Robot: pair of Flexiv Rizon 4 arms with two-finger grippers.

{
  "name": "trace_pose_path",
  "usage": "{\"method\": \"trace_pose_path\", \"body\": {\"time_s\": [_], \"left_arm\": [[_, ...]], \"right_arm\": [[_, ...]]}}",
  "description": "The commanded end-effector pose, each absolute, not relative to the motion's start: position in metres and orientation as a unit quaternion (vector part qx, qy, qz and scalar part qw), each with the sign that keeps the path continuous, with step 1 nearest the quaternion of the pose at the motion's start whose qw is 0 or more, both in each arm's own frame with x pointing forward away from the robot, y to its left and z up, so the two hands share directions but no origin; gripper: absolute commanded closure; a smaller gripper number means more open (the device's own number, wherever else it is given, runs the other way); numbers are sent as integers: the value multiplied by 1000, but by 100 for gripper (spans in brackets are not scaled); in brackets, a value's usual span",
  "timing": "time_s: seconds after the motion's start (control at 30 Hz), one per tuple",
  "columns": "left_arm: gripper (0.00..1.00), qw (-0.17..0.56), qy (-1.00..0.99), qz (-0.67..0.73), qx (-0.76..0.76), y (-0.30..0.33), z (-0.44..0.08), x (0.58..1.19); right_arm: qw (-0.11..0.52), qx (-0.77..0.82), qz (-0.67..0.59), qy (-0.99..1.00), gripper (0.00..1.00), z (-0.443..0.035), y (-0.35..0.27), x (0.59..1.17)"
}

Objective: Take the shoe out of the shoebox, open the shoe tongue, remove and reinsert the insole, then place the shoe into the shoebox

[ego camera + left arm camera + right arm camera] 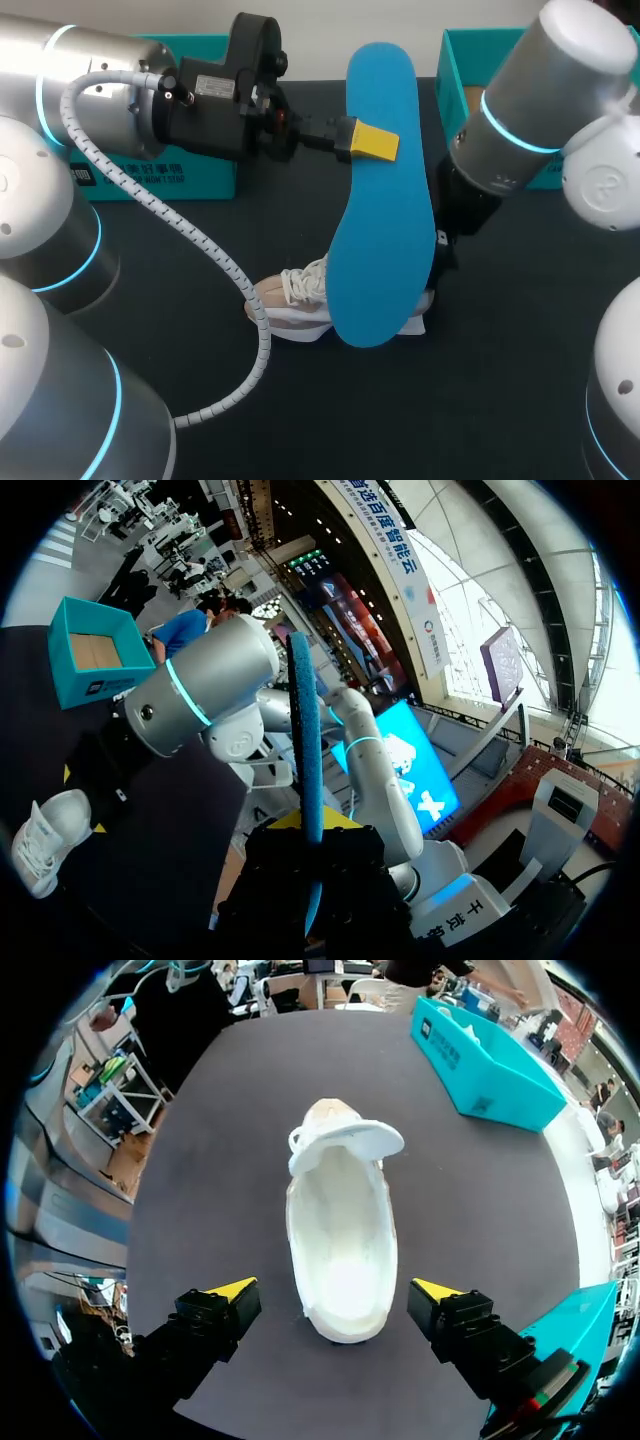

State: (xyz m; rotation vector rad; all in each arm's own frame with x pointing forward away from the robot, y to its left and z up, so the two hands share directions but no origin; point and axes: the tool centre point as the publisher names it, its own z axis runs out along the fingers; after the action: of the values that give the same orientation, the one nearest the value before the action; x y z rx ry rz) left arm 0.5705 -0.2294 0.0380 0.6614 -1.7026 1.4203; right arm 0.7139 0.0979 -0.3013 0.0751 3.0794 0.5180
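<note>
Left arm [100,90] and right arm [540,110] are silver cylinders with white joints and cyan rings; a ribbed white cable [190,235] reaches the black, yellow-tipped left end effector [372,142].

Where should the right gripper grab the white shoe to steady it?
Probably grip the shoe at its heel, from above, jaws spanning the side walls. It sits sole down, opening up, heel between the right gripper's open jaws, leaving the mouth free for the insole.
</note>
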Motion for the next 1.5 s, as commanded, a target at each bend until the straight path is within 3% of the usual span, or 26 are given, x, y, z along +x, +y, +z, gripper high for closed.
{"method": "trace_pose_path", "body": {"time_s": [0.03,1.5], "left_arm": [[100,402,-674,562,262,-231,38,571],[100,402,-674,562,262,-231,38,571]], "right_arm": [[3,26,147,989,0,-303,107,711],[5,36,135,990,0,-302,110,717]]}}
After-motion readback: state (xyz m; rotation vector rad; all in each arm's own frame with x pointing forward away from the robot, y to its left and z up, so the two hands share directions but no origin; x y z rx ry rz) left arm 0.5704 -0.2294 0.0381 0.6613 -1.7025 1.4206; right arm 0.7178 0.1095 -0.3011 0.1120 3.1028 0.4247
